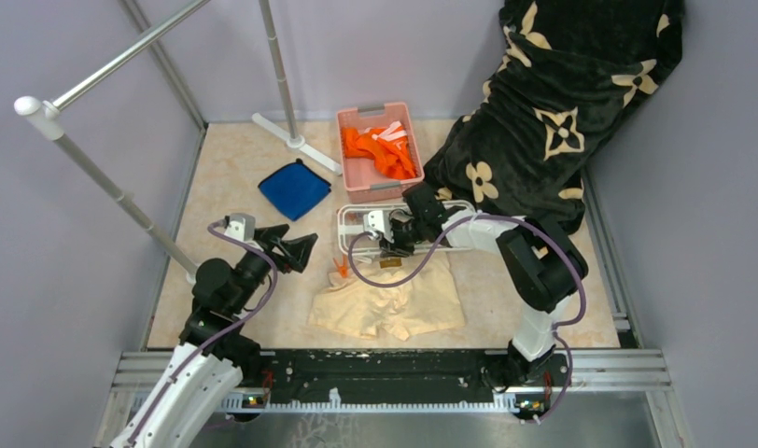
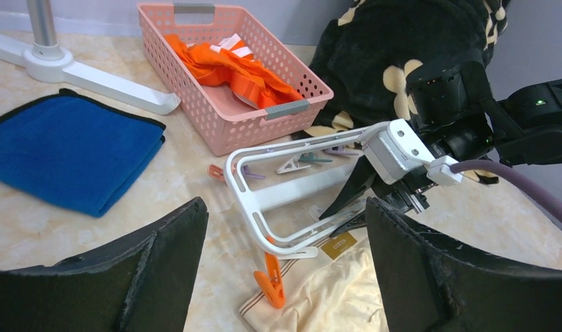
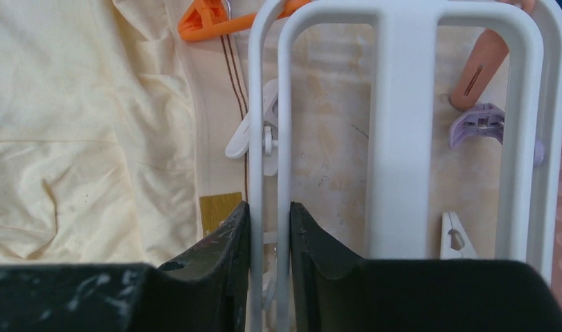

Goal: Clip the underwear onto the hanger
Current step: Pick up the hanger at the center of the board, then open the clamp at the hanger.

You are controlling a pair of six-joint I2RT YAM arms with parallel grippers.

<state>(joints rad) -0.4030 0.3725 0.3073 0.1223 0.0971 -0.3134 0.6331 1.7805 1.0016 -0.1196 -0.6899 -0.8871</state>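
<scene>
We see our right gripper [image 3: 270,221] pinching a white bar of the hanger [image 3: 403,138] (at the underwear's [image 1: 389,303] far edge); our left gripper [image 2: 285,207] hangs spread wide, left of both.

Left claw [image 2: 285,207] wide open, nothing between its 2 fingers [image 2: 160,263]. Right claw [image 2: 328,223] straddles the near bar of the white hanger [image 2: 243,190] on the desk [image 2: 160,187]. Orange clip [image 2: 271,280] at hanger's corner, against underwear [image 2: 327,294] waistband. Pink basket [image 2: 223,104], blue cloth [image 2: 70,149] to its left.
</scene>
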